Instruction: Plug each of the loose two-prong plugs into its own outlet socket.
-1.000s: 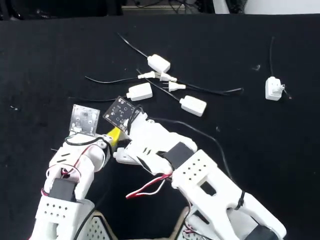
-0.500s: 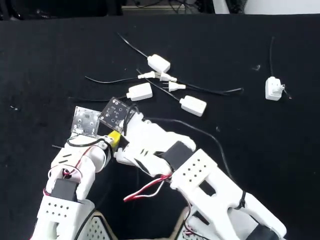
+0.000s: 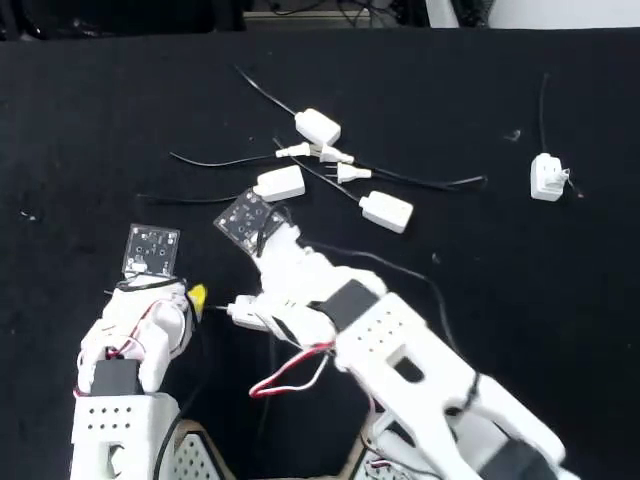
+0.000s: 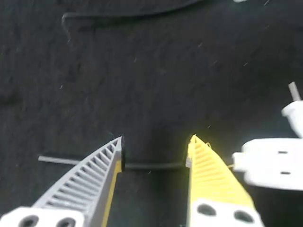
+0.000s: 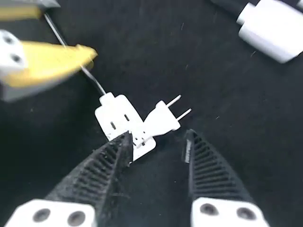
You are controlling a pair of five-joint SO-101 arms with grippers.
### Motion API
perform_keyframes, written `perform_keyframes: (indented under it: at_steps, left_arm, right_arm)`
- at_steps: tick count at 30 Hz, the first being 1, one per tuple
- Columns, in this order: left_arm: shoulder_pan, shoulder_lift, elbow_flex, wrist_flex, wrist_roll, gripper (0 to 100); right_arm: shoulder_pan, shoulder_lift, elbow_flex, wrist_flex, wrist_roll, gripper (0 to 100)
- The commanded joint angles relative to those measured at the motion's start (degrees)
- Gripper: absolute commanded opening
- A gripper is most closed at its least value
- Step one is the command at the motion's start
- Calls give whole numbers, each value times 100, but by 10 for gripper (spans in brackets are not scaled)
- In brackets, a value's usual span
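**A:** Right gripper (image 5: 158, 138): fingers apart, nothing between them. The two-prong plug (image 5: 163, 119) lies on the black table (image 3: 480, 90), just ahead of the gap.

**B:** Which way does it run?

**A:** Slantwise to the fingers. The prongs point away from the gripper and away from the socket block (image 5: 116, 122). The tail end touches the block and may overlap it, I can't tell. My guess is it wants lifting and turning round before it goes in.

**B:** Left arm?

**A:** Left gripper (image 4: 155, 140) is also apart. It straddles the block's thin cord (image 4: 151, 165) without closing on it, and it's farther from the plug than the right one.

**B:** From overhead?

**A:** The right arm's body sits over that pair. Overhead you get the other plugs and blocks (image 3: 318, 128), bunched up-table and well apart from both grippers. Prong direction comes from the right wrist view, and the cord between the fingertips from the left.
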Motion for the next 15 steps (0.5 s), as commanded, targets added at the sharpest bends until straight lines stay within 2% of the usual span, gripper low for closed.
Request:
perform_keyframes:
  at_steps: [1,4,10,15]
  left_arm:
    - [-215,-26,-110,202,-167,228]
    - [-189,-26,-110,387,-167,228]
    - [-180,-18,-57,563,-176,228]
    - [-189,-18,-57,571,-176,228]
  right_arm:
    - [-167,708,-84,-193,-62,197]
    - [-281,1042,-303,0,-18,226]
    - [-985,1051,-479,352,-9,230]
    - [-448,1534,-312,-281,325,233]
